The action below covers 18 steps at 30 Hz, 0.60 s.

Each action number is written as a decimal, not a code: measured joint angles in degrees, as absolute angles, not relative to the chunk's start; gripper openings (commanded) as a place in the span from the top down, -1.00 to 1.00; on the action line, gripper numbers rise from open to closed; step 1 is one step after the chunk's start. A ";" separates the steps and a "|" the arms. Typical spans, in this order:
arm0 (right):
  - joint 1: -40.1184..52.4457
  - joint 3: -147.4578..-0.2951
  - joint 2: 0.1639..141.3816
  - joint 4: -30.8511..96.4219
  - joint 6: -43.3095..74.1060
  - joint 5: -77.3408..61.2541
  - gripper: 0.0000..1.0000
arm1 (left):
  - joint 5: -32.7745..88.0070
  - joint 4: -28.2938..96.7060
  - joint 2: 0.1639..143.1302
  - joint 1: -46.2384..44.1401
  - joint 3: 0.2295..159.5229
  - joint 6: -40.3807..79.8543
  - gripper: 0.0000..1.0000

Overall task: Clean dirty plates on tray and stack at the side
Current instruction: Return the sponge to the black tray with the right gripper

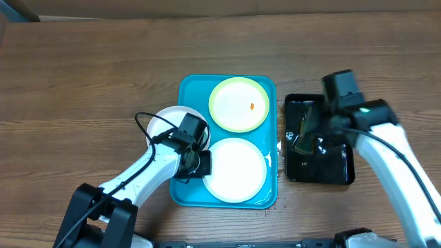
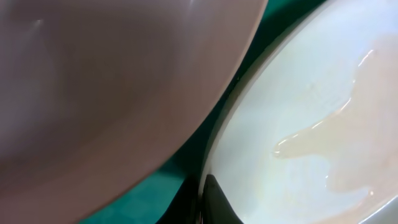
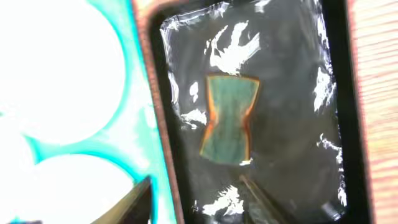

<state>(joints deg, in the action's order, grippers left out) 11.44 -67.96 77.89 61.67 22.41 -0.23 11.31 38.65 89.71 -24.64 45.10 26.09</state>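
The right gripper (image 3: 195, 180) is hovering with jaws spread above the black tray (image 3: 292, 162), and the sponge (image 3: 229, 118) is lying just ahead of them at frame centre, its long axis running top to bottom. The left gripper (image 1: 196, 163) is sitting at the left edge of the lower white plate (image 1: 238, 169) on the turquoise tray (image 1: 193, 89); its jaws are clenched. No writing is showing.

We seem to be at a robot lab bench, not a home kitchen: two cabled arms (image 1: 148, 169) work over a plain wood-grain table (image 1: 83, 62), where plates (image 1: 238, 103) sit in a plastic tray (image 1: 189, 89) and a sponge (image 3: 229, 118) lies wet in a black tray (image 1: 324, 169) beside it.
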 measured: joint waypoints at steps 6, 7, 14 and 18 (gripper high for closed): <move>5.56 -72.73 65.89 67.16 21.23 -2.17 -0.56 | 10.63 44.99 90.19 -24.64 50.87 24.69 0.92; 4.43 -72.73 65.01 68.07 21.10 -2.22 -0.57 | 10.02 46.61 90.19 -24.73 52.21 24.60 0.92; -7.97 -72.71 64.23 71.40 20.34 -5.26 -0.71 | 3.99 53.95 90.56 -29.52 67.57 23.79 0.92; -13.69 -72.71 66.28 72.20 18.59 -8.84 -0.77 | -0.12 51.42 90.56 -33.63 76.82 23.79 0.92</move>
